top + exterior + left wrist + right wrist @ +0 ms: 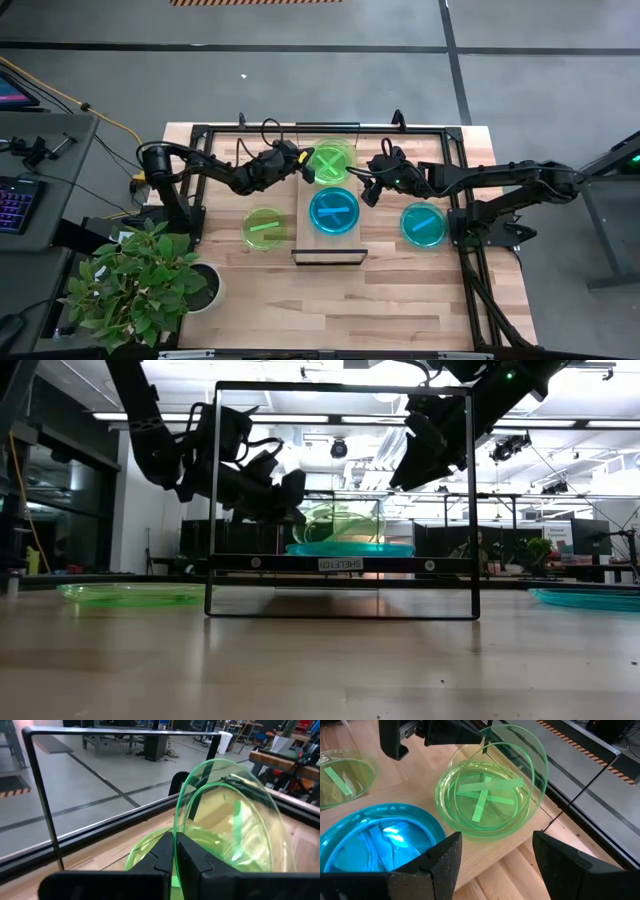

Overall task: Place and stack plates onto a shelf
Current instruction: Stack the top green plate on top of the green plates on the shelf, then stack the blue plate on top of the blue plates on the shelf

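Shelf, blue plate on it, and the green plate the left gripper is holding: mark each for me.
shelf point(304, 205): high view, bare wood along its left edge.
blue plate point(333, 211): high view, centre of its face.
tilted green plate point(532, 757): right wrist view, its raised rim, gripped by the left gripper point(482, 744).

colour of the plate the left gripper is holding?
Yellow-green plate, translucent, pinched in the left gripper; clearest in the right wrist view.
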